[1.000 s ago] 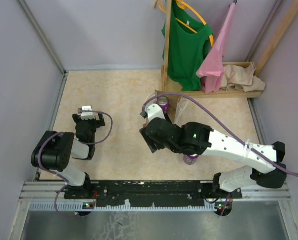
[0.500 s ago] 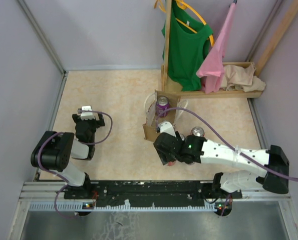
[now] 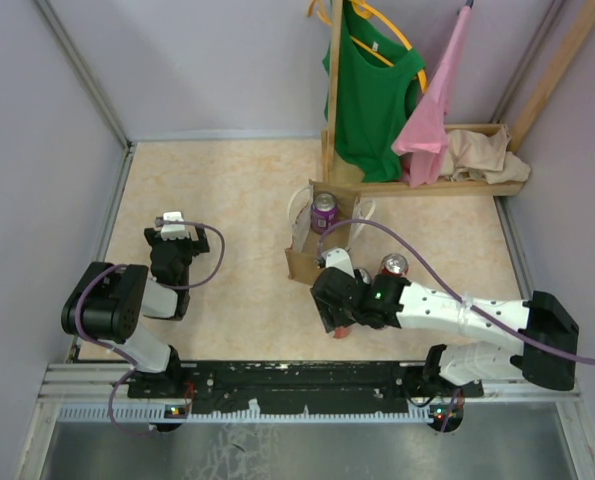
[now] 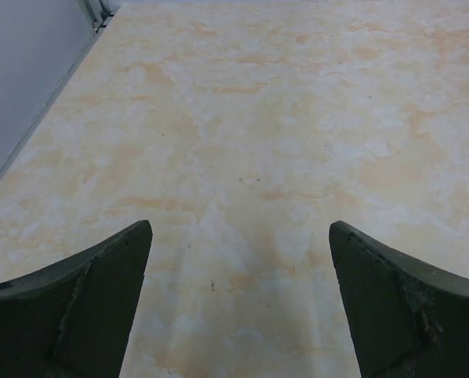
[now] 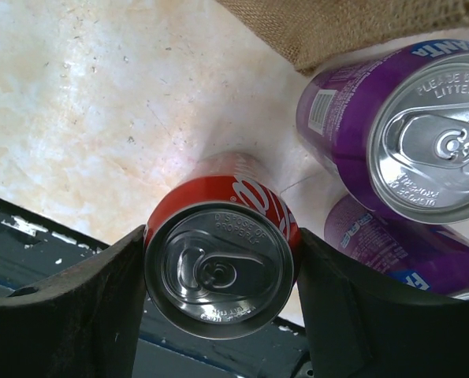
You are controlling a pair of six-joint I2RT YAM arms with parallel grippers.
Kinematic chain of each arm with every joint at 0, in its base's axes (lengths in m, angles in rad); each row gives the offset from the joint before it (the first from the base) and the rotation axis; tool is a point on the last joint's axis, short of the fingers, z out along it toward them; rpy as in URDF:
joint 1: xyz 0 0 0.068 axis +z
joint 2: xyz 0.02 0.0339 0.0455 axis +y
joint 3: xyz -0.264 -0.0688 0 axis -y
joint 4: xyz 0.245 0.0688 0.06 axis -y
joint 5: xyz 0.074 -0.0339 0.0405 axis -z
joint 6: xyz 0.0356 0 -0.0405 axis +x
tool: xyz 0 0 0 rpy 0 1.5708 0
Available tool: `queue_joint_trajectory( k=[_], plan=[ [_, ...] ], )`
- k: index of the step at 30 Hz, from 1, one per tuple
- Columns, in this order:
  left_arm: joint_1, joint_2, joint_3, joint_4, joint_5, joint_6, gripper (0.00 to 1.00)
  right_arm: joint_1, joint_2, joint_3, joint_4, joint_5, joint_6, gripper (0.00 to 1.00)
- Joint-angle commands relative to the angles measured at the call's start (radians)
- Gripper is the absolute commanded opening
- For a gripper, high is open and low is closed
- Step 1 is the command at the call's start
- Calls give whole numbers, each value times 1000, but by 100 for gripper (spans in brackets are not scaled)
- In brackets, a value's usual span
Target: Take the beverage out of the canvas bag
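Since a second ago I see my right gripper (image 5: pixel 221 260) has come down off the bag to the near table (image 5: pixel 84 102), clamped on an upright red cola can (image 5: pixel 242 197) with a silver top. Left gripper (image 4: pixel 238 299) is spread wide. A purple Fanta can (image 5: pixel 423 134) and a second purple can (image 5: pixel 376 248) are just beside it. Beyond stands the tan canvas bag (image 3: pixel 299 265), upright, with a third purple can (image 3: pixel 324 212) inside.

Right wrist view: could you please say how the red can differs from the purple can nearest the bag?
The red can is red and held by the right gripper; the purple can is purple and stands free. Both are upright, silver-topped and unopened.
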Motion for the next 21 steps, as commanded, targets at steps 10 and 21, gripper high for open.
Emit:
queue_joint_trajectory(
  k=[10, 21],
  plan=[
    [0, 7, -6, 37, -6, -9, 100, -5, -19, 53, -17, 20, 51, 99],
    [0, 7, -6, 37, -6, -10, 100, -6, 3, 429, -50, 150, -219, 93]
  ],
)
